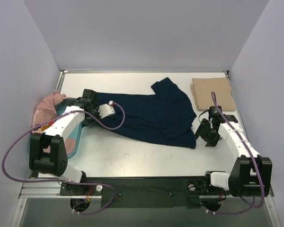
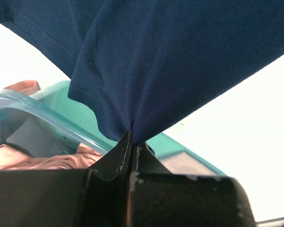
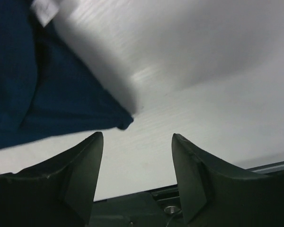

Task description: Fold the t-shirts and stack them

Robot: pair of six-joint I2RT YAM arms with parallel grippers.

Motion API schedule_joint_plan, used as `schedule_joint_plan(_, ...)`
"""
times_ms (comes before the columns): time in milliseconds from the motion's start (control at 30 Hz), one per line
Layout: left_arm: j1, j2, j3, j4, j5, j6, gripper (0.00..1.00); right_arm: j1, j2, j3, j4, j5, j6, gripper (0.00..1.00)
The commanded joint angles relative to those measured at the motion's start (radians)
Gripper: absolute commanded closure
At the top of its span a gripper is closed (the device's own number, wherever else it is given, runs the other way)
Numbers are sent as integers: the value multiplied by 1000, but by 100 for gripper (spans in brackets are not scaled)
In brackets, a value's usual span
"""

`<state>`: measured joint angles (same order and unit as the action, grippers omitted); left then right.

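White table (image 1: 132,156): navy t-shirt (image 1: 151,116) spread, rumpled, unfolded.

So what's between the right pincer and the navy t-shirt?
Nothing but bare tabletop, seen in the right wrist view: the open right pincer sits short of the navy t-shirt.

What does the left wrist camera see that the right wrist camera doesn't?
Only the left wrist view shows the left hand pinching the navy shirt, plus the teal tub and the pink shirt. Only the right wrist view shows the right hand, open and empty. Both show the navy shirt and the white table.
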<state>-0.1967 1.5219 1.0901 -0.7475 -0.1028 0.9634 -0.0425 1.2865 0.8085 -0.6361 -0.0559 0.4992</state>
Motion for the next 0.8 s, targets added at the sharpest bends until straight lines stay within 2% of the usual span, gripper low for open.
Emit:
schedule_joint_plan(0, 0, -60, -24, -79, 20, -38, 100, 76, -76, -106, 4, -149, 88, 44)
schedule_joint_plan(133, -1, -75, -53, -69, 17, -34, 100, 53, 32, -193, 129, -168, 124, 47)
schedule_joint_plan(200, -7, -83, -58, -76, 18, -26, 100, 20, 91, -204, 176, -177, 124, 57)
schedule_joint_plan(267, -7, -88, -58, -102, 28, -12, 100, -16, 115, -195, 188, -161, 114, 70)
schedule_joint_plan(367, -9, -98, -65, -150, 72, 20, 100, -51, 91, -174, 187, -142, 101, 86)
schedule_joint_plan(500, -17, -108, -96, -237, 145, 73, 100, -89, 56, -166, 153, -140, 75, 99)
schedule_joint_plan(700, -32, -115, -144, -268, 163, 94, 100, -132, -57, -181, 75, -150, 70, 100)
schedule_joint_plan(767, -32, -117, -147, -259, 160, 90, 100, -131, -110, -187, 58, -170, 85, 87)
